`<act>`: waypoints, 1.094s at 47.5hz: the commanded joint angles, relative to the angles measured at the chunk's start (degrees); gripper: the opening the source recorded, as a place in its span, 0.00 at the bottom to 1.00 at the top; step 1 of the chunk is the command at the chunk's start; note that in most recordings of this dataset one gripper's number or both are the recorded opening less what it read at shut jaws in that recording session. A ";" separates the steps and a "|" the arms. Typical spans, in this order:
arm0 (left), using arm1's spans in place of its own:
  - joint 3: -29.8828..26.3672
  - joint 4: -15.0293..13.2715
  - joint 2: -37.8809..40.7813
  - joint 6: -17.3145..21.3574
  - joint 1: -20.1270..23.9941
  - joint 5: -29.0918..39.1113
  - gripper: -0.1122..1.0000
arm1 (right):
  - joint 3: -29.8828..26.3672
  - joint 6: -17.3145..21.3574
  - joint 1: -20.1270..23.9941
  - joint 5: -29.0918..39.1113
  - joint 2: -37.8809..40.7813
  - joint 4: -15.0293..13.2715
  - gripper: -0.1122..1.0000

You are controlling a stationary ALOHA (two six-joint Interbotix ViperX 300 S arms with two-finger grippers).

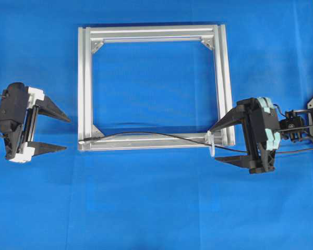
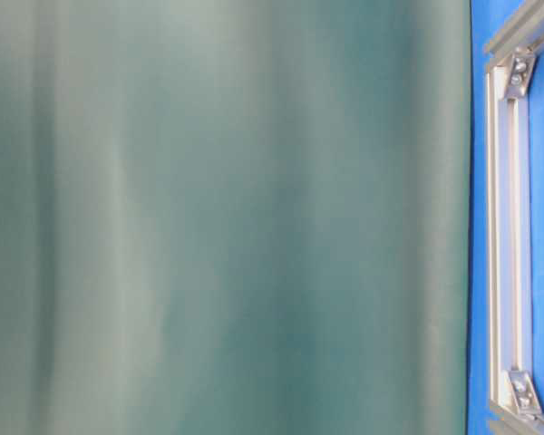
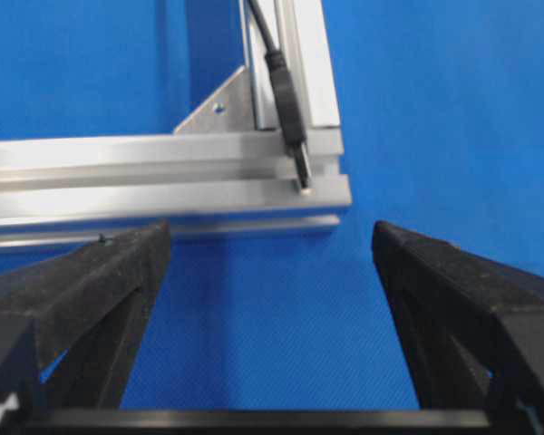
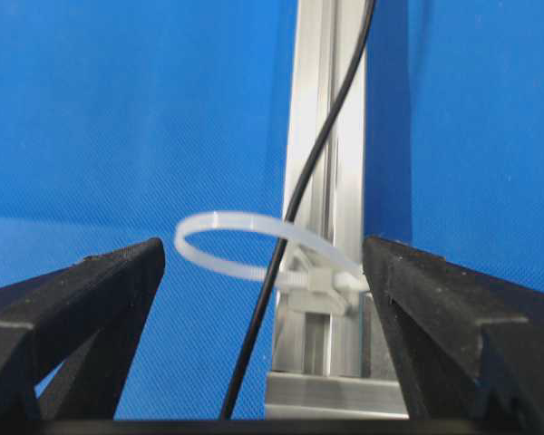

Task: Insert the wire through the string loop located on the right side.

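Note:
The black wire (image 1: 151,134) lies along the aluminium frame's (image 1: 85,78) near bar. Its plug tip (image 3: 288,107) rests on the frame's near left corner. On the right the wire (image 4: 295,204) runs through the white string loop (image 4: 219,220), tied at the frame's near right corner (image 1: 212,146), and carries on between my right gripper's fingers. My right gripper (image 1: 214,145) stands open around the loop and holds nothing. My left gripper (image 1: 68,134) is open just left of the frame corner, apart from the plug, with only blue cloth between its fingers (image 3: 118,263).
Blue cloth covers the table (image 1: 156,208). Silver corner brackets (image 1: 97,47) sit inside the frame. A blurred grey-green surface (image 2: 218,217) fills most of the table-level view, leaving only a strip of the frame (image 2: 508,227) at its right edge.

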 commanded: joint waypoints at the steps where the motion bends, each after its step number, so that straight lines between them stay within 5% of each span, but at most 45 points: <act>1: -1.85 0.09 -2.99 0.44 0.26 1.23 0.89 | -1.41 -0.09 -0.09 1.58 -2.90 0.00 0.93; 27: -3.52 0.18 -24.52 0.97 2.29 15.38 0.89 | -5.62 -3.34 -2.90 17.84 -15.56 -0.09 0.93; 52: -3.43 0.18 -24.17 0.88 2.29 15.64 0.89 | -5.71 -3.60 -2.99 17.93 -15.38 -0.18 0.93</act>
